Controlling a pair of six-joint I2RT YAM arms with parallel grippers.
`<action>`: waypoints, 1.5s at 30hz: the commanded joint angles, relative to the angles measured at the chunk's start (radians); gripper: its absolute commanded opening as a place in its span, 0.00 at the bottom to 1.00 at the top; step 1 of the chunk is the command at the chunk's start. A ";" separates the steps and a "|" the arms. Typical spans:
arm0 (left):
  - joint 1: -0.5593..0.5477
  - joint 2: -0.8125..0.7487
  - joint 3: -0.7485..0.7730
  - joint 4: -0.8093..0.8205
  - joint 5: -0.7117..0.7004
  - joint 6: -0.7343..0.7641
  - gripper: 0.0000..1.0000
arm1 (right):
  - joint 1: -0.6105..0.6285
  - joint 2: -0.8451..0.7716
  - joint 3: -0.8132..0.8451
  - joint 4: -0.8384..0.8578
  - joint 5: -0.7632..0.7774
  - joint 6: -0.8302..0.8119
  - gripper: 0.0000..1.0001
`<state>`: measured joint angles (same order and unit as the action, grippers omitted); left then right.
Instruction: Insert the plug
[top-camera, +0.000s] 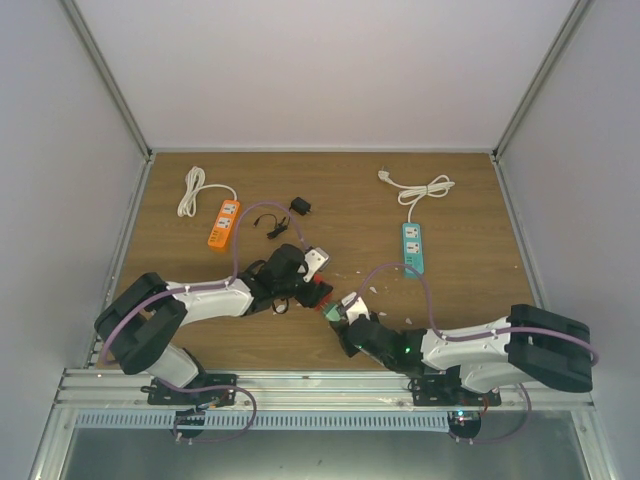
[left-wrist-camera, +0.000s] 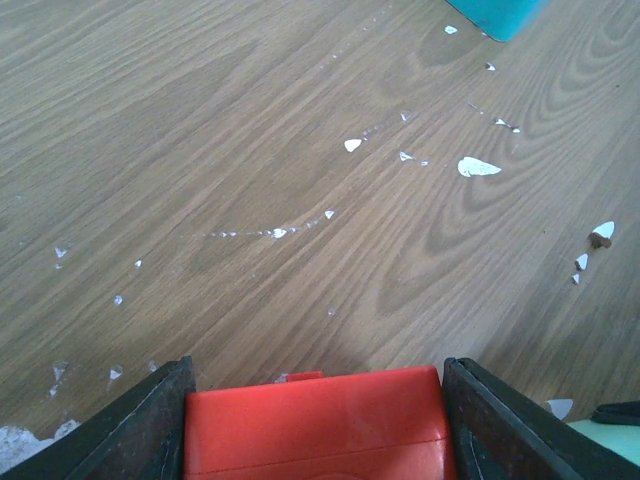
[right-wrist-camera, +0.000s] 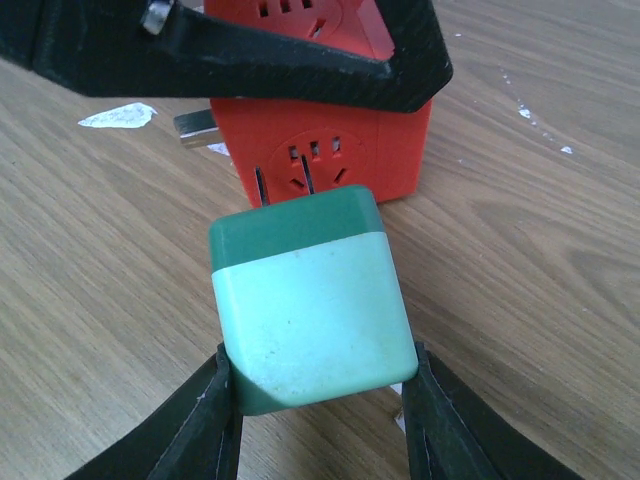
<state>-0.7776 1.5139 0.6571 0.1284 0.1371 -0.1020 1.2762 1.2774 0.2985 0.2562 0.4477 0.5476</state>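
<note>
Brown wood-grain tabletop (top-camera: 470, 280), flecked with small white chips, fills a white-walled booth seen from above. At the far left lies an orange power strip (top-camera: 223, 224) with a coiled white cord (top-camera: 192, 190). Just right of it sits a small black plug adapter (top-camera: 300, 206). Near the centre, the left gripper (left-wrist-camera: 315, 400) is clamped on a red plastic cube-shaped socket block (right-wrist-camera: 330, 150), one black finger against each side. Immediately right, the right gripper (right-wrist-camera: 320, 380) is closed around a green and pale mint cube-shaped plug (right-wrist-camera: 310, 310). The plug's two thin prongs (right-wrist-camera: 259, 188) are still outside the slots in the red block's facing socket, with a gap showing between the cubes. Further right, toward the back, lies a teal power strip (top-camera: 413, 247) with a loose white cord (top-camera: 425, 190).
</note>
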 joint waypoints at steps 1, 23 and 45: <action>-0.017 0.007 0.001 0.048 0.004 0.016 0.47 | 0.004 0.007 0.007 0.048 0.070 0.001 0.05; -0.022 0.004 -0.004 0.055 0.030 0.019 0.48 | -0.065 0.055 0.001 0.114 -0.019 -0.029 0.04; -0.022 0.021 0.004 0.050 0.032 0.017 0.48 | -0.078 0.064 0.004 0.166 -0.060 -0.062 0.04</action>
<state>-0.7883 1.5169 0.6571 0.1326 0.1318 -0.0853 1.2129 1.3300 0.2756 0.3576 0.3782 0.4923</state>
